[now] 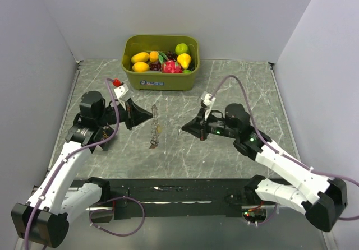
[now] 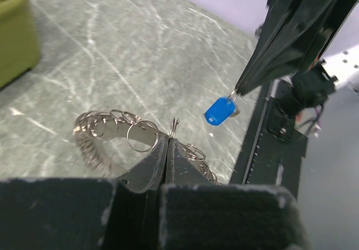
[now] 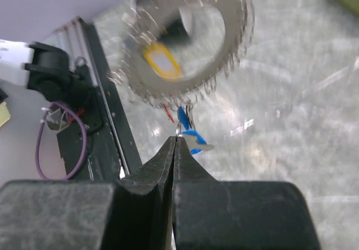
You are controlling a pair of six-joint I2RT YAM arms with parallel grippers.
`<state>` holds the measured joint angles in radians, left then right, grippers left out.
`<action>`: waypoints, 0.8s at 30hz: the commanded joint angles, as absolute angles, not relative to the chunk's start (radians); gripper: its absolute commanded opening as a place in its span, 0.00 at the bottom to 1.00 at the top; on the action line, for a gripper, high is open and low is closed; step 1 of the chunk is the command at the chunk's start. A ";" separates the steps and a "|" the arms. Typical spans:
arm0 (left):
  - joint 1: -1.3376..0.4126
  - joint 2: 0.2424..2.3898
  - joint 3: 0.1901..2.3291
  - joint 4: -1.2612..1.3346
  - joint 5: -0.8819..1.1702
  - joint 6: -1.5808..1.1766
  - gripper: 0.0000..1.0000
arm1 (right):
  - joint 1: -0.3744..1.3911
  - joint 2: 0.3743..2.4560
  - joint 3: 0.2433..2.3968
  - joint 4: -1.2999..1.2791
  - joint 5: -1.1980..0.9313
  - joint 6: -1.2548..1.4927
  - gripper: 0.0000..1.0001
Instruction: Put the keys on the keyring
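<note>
My left gripper (image 1: 150, 115) is shut on a small ring of the keyring (image 1: 153, 128), a silvery chain-like loop hanging from my jaws well above the table. In the left wrist view the keyring (image 2: 106, 128) curls left of my shut fingertips (image 2: 168, 143). My right gripper (image 1: 184, 129) is shut on a blue-headed key (image 2: 220, 110) and holds it in the air just right of the keyring. In the right wrist view the blue key (image 3: 197, 141) sits at my shut tips, and the keyring (image 3: 224, 65) is blurred beyond it, with a yellow-orange key head (image 3: 160, 62), a second blue key and a red bit near it.
A green bin (image 1: 161, 82) full of toy fruit stands at the back centre. A black strip (image 1: 179, 191) runs along the table's near edge. Grey walls close in the left, right and back.
</note>
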<state>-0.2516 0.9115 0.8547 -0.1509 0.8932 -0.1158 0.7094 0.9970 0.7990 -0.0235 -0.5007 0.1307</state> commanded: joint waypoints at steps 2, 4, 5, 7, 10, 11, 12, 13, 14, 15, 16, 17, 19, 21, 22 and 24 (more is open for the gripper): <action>-0.290 0.885 0.854 -0.083 0.985 -0.075 0.01 | 0.695 0.871 0.755 0.106 -0.592 0.048 0.00; -0.298 0.887 0.851 -0.083 0.999 -0.069 0.01 | 0.690 0.855 0.756 0.106 -0.601 0.052 0.00; -0.301 0.887 0.851 -0.084 1.005 -0.066 0.01 | 0.692 0.851 0.764 0.098 -0.613 0.052 0.00; -0.307 0.884 0.851 -0.084 1.003 -0.064 0.01 | 0.689 0.850 0.769 0.095 -0.621 0.058 0.00; -0.311 0.874 0.844 -0.074 0.997 -0.066 0.01 | 0.689 0.851 0.764 0.100 -0.627 0.064 0.00; -0.313 0.871 0.844 -0.078 0.991 -0.066 0.01 | 0.689 0.851 0.764 0.100 -0.632 0.064 0.00; -0.316 0.870 0.844 -0.077 0.986 -0.066 0.01 | 0.687 0.851 0.762 0.104 -0.638 0.066 0.00; -0.322 0.868 0.842 -0.078 0.982 -0.064 0.01 | 0.690 0.854 0.762 0.110 -0.641 0.071 0.00; -0.327 0.867 0.842 -0.077 0.976 -0.066 0.01 | 0.687 0.856 0.764 0.113 -0.641 0.074 0.00; -0.330 0.867 0.839 -0.071 0.974 -0.069 0.01 | 0.687 0.857 0.765 0.118 -0.644 0.080 0.00; -0.339 0.865 0.838 -0.061 0.973 -0.083 0.01 | 0.687 0.865 0.767 0.115 -0.653 0.080 0.00; -0.344 0.867 0.836 -0.054 0.968 -0.087 0.01 | 0.687 0.868 0.773 0.114 -0.658 0.078 0.00; -0.362 0.871 0.842 -0.064 0.959 -0.084 0.01 | 0.687 0.871 0.772 0.123 -0.667 0.078 0.00; -0.376 0.873 0.844 -0.069 0.937 -0.083 0.01 | 0.687 0.874 0.772 0.124 -0.666 0.083 0.00; -0.385 0.873 0.842 -0.058 0.934 -0.092 0.01 | 0.687 0.882 0.776 0.115 -0.670 0.081 0.00; -0.396 0.880 0.842 -0.035 0.948 -0.110 0.01 | 0.687 0.885 0.782 0.115 -0.684 0.084 0.00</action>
<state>-0.3717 0.8909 0.8349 -0.1307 0.9371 -0.0910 0.6945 0.8799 0.7624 0.0673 -0.6491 0.0803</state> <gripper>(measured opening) 0.019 0.007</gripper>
